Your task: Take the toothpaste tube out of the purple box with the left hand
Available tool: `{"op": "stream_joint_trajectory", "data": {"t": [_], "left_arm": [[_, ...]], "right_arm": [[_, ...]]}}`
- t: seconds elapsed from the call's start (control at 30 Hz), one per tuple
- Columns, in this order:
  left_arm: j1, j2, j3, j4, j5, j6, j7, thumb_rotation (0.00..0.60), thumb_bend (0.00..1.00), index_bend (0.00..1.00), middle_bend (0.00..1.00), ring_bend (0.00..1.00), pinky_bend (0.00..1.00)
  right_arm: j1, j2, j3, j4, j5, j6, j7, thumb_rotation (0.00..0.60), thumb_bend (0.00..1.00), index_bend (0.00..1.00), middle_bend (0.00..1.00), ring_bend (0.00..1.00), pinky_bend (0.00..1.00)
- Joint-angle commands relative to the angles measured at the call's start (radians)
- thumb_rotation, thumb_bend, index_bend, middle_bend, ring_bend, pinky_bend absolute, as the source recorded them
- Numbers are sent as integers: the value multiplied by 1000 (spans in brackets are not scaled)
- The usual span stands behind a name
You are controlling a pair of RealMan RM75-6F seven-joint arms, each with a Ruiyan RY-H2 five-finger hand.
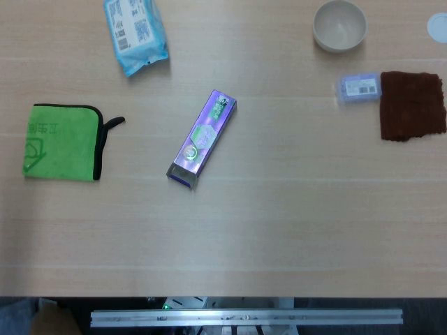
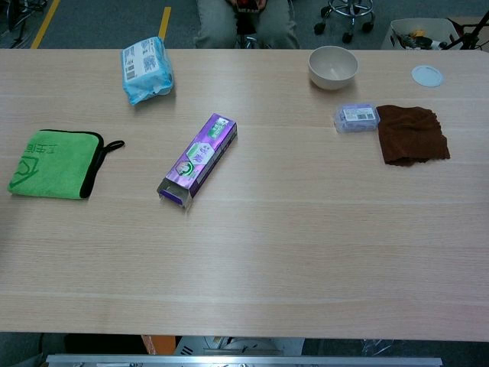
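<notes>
Near the middle of the pale wooden surface [image 1: 279,230] lies the purple box [image 1: 202,139], flat and slanted, its open flap end toward the robot, likely so the toothpaste tube, unseen inside, can slide out. Neither hand is visible, so their state is unknown. Green cloth [image 1: 61,141], bowl [image 1: 339,25] and brown cloth [image 1: 412,105] lie well apart.

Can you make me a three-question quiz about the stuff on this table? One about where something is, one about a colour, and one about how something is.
1. What lies beside the brown cloth?
A. small purple packet
B. green cloth
C. purple box

2. What colour is the packet at the far left?
A. red
B. light blue
C. black

3. How is the bowl?
A. tipped over
B. upright and empty
C. full of water

Answers: 1 A, it touches the cloth's left edge. 2 B, its wrapper is light blue. 3 B, its bare inside shows.
</notes>
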Motion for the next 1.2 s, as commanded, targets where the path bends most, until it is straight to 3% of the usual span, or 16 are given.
{"op": "stream_joint_trajectory", "data": {"t": [0.03, 0.73, 1.2], "left_arm": [[-1, -2, 0, 2, -1, -2, 0, 600, 227, 281, 330, 297, 256], [-44, 11, 7, 7, 36, -55, -28, 600, 227, 282, 330, 296, 256], [-253, 53, 22, 27, 225, -251, -202, 600, 227, 281, 329, 297, 256]], "right_arm": [[0, -1, 0, 1, 0, -2, 0, 600, 199, 391, 395, 399, 446], [-1, 4, 5, -1, -1, 1, 1, 600, 199, 391, 395, 399, 446], [26, 11, 17, -14, -13, -22, -13, 600, 199, 391, 395, 399, 446]]}}
